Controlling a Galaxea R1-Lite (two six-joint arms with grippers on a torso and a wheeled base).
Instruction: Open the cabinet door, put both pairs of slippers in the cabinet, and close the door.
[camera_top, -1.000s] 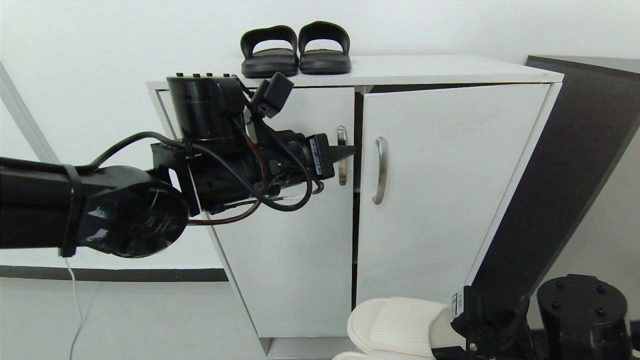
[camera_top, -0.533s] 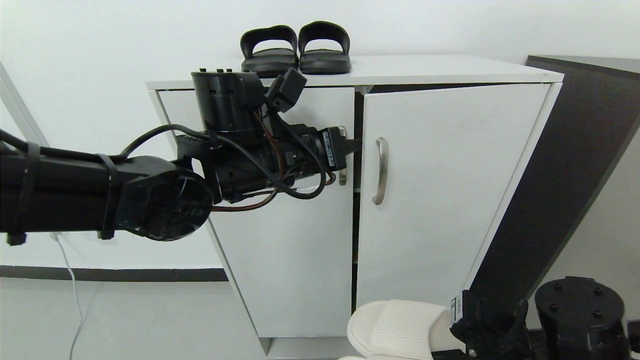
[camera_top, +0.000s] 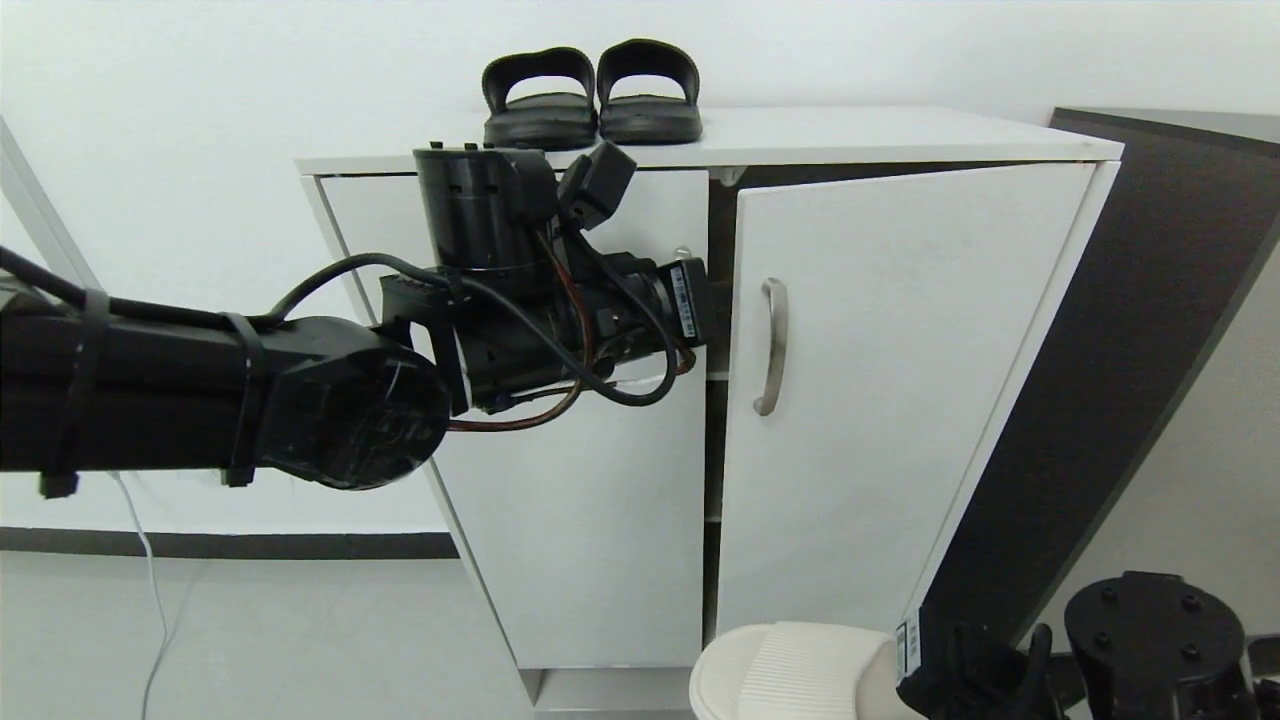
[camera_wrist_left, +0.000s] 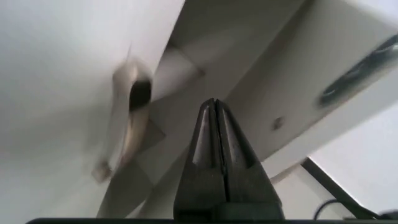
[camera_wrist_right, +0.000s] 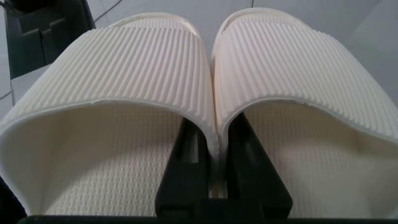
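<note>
A white two-door cabinet (camera_top: 900, 130) stands ahead with a pair of black slippers (camera_top: 592, 95) on its top. The right door (camera_top: 880, 400) is slightly ajar, with a dark gap beside the left door (camera_top: 580, 520). My left gripper (camera_top: 716, 300) is shut, its joined fingers (camera_wrist_left: 215, 109) pointing into that gap, next to the left door's handle (camera_wrist_left: 124, 130). The right door's handle (camera_top: 771, 346) is free. Low at the front, my right gripper (camera_wrist_right: 211, 146) is shut on the inner straps of the cream slippers (camera_top: 790, 670), holding both together.
A dark slanted panel (camera_top: 1150, 350) stands against the cabinet's right side. A thin cable (camera_top: 150, 620) hangs down the white wall at the left, above the grey floor (camera_top: 300, 640).
My left gripper has moved right, from the left door's handle into the gap between the doors. The right door has swung out a little. The cream slippers sit lower in the head view.
</note>
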